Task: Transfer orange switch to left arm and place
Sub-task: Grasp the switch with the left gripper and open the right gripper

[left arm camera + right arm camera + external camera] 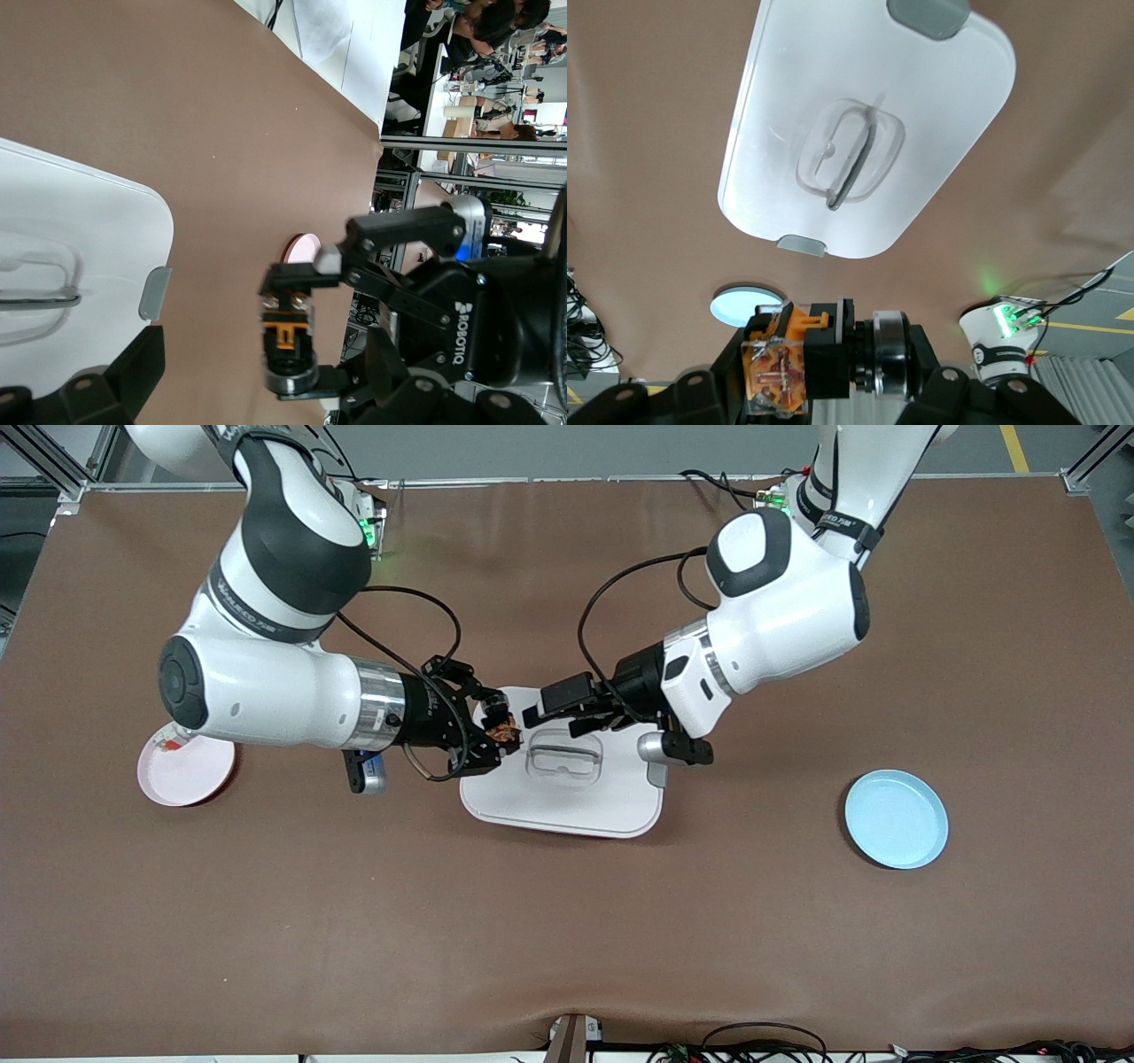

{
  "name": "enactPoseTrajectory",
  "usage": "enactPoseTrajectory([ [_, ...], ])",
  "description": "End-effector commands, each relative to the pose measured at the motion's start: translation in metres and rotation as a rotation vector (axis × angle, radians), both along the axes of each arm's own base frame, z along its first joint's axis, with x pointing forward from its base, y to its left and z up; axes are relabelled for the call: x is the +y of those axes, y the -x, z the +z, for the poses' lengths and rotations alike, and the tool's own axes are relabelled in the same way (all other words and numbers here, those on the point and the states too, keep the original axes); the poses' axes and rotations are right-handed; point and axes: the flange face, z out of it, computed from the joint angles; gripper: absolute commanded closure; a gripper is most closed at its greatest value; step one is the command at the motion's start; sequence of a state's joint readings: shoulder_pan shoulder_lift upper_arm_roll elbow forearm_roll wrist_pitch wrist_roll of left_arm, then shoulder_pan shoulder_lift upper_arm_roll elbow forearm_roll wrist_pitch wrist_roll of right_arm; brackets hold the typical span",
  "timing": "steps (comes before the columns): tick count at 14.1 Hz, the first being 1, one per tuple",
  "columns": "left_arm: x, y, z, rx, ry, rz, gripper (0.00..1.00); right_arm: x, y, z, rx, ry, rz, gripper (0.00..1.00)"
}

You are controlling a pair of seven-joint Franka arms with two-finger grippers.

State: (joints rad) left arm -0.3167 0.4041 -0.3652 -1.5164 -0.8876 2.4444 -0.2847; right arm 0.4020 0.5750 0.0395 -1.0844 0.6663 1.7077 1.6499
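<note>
Front view showed both grippers over the box (567,802): the right gripper (498,731) with its jaws clamped on the orange switch (504,732) above the box's edge toward the right arm's end, the left gripper (542,713) just beside it. Left wrist view alone revealed the switch's silver ring; the left jaws were wide open. Right wrist view showed the blue plate (747,305).

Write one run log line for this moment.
right gripper: holds orange switch over box | left gripper: open, facing switch
</note>
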Motion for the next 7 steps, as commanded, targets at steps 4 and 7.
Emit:
enactPoseTrajectory([
  [4, -0.013, -0.005, -0.016, -0.117, -0.006, -0.044, 0.00, 0.024, -0.009, 0.001, -0.020, -0.037, -0.061, 1.00],
  [7, -0.013, -0.016, -0.028, -0.152, -0.008, -0.048, 0.00, 0.025, -0.013, -0.001, -0.034, -0.044, -0.073, 1.00],
])
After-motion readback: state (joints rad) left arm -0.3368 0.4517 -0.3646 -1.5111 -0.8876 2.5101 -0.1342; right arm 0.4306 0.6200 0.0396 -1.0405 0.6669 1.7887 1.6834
